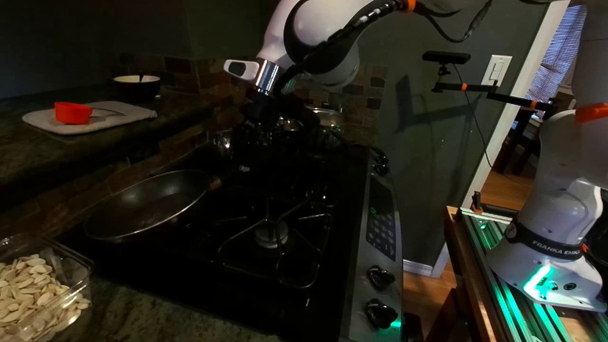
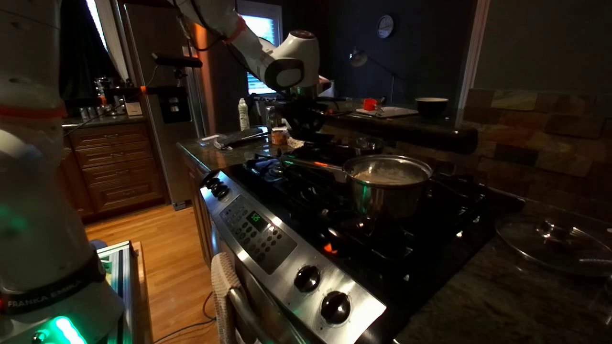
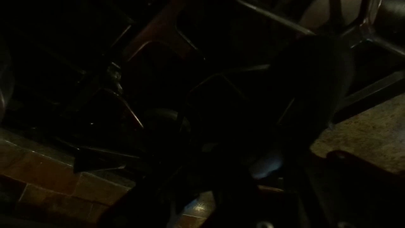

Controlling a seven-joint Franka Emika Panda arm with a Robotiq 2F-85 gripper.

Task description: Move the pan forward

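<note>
The gripper (image 1: 244, 156) hangs low over the stove (image 2: 267, 234); darkness, in the wrist view too, hides much of its jaws, but they grasp the dark handle (image 1: 216, 183) reaching towards them from the pan (image 1: 147, 206). Shallow, round, dull grey-black, it sits near the jaws, its bowl plain in an exterior view. On their opposite side stands a shiny steel pot (image 2: 385, 196). Well apart from them, a clear glass lid (image 2: 533, 241) shows only in an exterior view.

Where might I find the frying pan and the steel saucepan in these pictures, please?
Frying pan (image 1: 151, 204), in an exterior view: the inner surface.
Steel saucepan (image 2: 386, 198), in an exterior view: the outer wall.
</note>
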